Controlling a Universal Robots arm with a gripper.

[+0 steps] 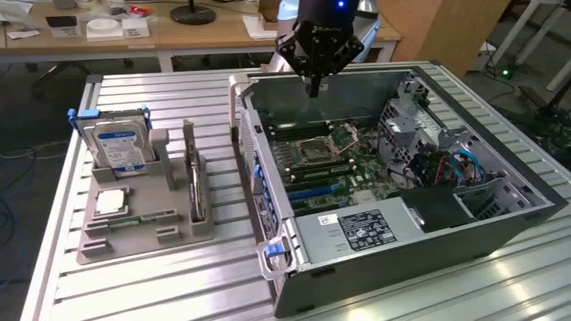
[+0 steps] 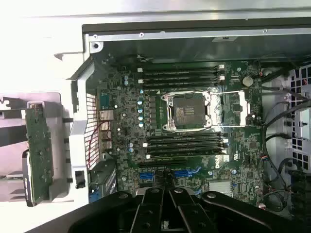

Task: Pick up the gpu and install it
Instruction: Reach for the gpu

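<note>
The gpu stands on edge in a slot of the grey holder, at the exterior view's left of the open computer case. In the wrist view the gpu shows its green board face beside the case wall. My gripper hangs over the far end of the case, well away from the gpu, with its fingers shut together and nothing between them. From the wrist, the gripper hovers above the motherboard near the blue expansion slots.
A hard drive with a blue label stands upright in the holder, with a processor chip and a memory stick lying flat in front. Inside the case are the processor socket, cables and the power supply.
</note>
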